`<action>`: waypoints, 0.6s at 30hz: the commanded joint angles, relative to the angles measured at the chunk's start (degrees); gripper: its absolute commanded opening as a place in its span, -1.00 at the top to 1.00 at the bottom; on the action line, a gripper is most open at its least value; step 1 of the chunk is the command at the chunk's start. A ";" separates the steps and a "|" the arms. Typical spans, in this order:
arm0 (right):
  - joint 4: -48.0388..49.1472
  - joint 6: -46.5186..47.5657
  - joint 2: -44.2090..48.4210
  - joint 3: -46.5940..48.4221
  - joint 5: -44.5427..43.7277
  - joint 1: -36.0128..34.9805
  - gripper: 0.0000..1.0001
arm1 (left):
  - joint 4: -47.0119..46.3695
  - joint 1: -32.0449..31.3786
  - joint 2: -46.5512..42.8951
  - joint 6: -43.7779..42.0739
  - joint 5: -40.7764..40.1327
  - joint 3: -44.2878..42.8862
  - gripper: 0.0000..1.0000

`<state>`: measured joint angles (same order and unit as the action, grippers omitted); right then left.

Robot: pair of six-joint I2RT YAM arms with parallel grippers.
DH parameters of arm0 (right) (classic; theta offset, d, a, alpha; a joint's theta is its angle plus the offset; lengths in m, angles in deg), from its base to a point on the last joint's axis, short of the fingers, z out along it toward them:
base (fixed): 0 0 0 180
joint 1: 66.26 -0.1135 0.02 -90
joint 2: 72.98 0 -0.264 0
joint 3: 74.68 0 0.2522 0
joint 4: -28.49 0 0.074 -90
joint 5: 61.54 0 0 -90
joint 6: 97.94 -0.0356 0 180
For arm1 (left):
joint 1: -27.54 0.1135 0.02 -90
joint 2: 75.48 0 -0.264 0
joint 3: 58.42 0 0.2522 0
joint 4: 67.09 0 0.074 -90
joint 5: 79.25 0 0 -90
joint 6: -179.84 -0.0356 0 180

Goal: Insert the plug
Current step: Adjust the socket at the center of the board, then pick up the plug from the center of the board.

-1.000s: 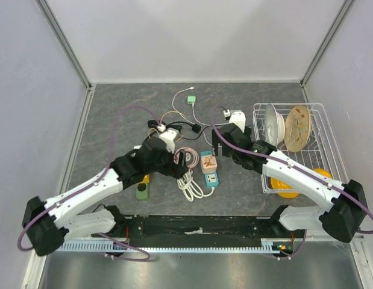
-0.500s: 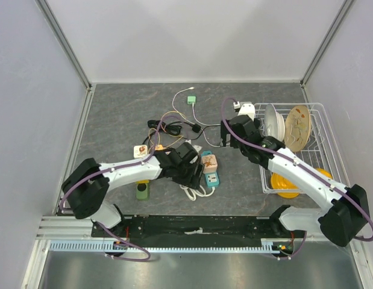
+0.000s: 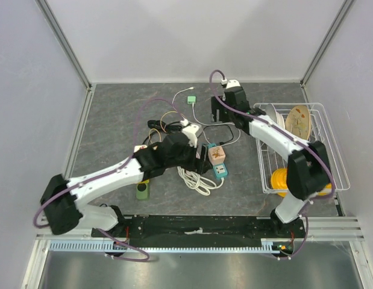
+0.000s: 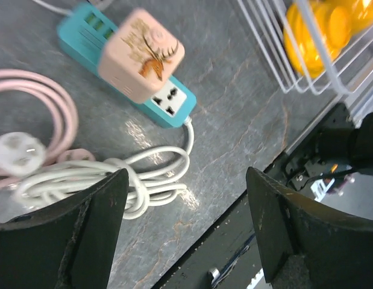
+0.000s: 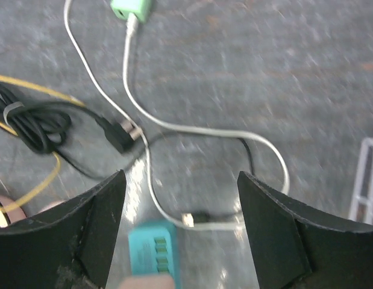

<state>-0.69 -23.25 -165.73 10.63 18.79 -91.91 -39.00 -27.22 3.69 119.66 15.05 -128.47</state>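
Hidden: the plug (image 4: 141, 54) covers its own prongs, so I cannot tell if it is seated. Right wrist view blurred.
Plug location: on the teal power strip (image 4: 169, 103), tilted.
Strip axis: diagonal, cord end nearer my bases.
Wire rack (image 3: 322, 109): upright plates (image 3: 297, 127), yellow bowl (image 4: 313, 30).
My left gripper (image 4: 186, 180): jaws apart, empty, over the strip.
My right gripper (image 5: 180, 180): jaws apart, empty, over loose cables (image 5: 144, 123).

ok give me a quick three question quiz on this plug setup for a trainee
1. True or false: the pink charger sits on the teal power strip.
2. What does the left gripper hold? A a cord, B the charger, C nothing.
3. Fill in: the green adapter trails a ___ cable.
Key: 1 true; 2 C; 3 white.
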 commanded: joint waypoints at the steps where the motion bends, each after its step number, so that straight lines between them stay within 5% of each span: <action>1: 6.72 3.09 -11.46 11.91 6.06 -0.19 -0.58 | 1.56 2.89 -11.49 -1.61 -12.79 2.24 -0.70; 9: 9.18 0.90 -34.76 30.39 9.41 -1.07 0.02 | 11.95 12.30 -22.13 -5.04 -19.50 3.56 -0.70; 18: 12.16 -0.77 -46.02 39.80 11.52 -2.47 0.10 | 15.55 14.77 -28.81 -3.28 -21.43 8.39 -0.68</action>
<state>7.16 -22.40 -209.73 46.21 28.45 -93.66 -25.21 -12.92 -23.21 116.80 -3.84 -121.11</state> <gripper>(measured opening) 0.456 0.846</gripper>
